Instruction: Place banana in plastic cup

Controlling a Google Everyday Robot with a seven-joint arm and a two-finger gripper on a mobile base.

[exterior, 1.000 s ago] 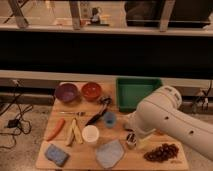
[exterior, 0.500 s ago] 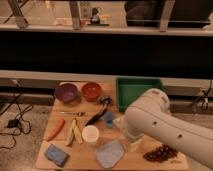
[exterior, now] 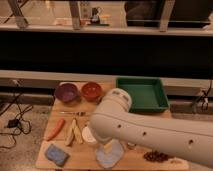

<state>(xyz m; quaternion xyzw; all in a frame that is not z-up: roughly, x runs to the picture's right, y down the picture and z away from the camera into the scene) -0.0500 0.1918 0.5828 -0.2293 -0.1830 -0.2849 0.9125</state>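
Note:
The banana [exterior: 74, 132] lies on the wooden table [exterior: 75, 160] at the left as two pale yellow-green strips in a narrow V, next to an orange carrot [exterior: 55, 128]. Just right of it stands a white plastic cup [exterior: 88, 135], half covered by my arm. My white arm [exterior: 145, 131] stretches from the lower right across the table's middle. My gripper is hidden behind the arm, somewhere over the middle of the table. Nothing shows as held, and the banana rests untouched.
A purple bowl [exterior: 66, 92] and a red bowl [exterior: 91, 90] stand at the back left, a green tray [exterior: 145, 94] at the back right. A utensil [exterior: 74, 114], a blue sponge [exterior: 56, 154], a grey cloth [exterior: 107, 156] and dark fruit [exterior: 157, 156] lie nearer.
My arm has swung left, now covering the table's middle and right. The objects on the table have not moved.

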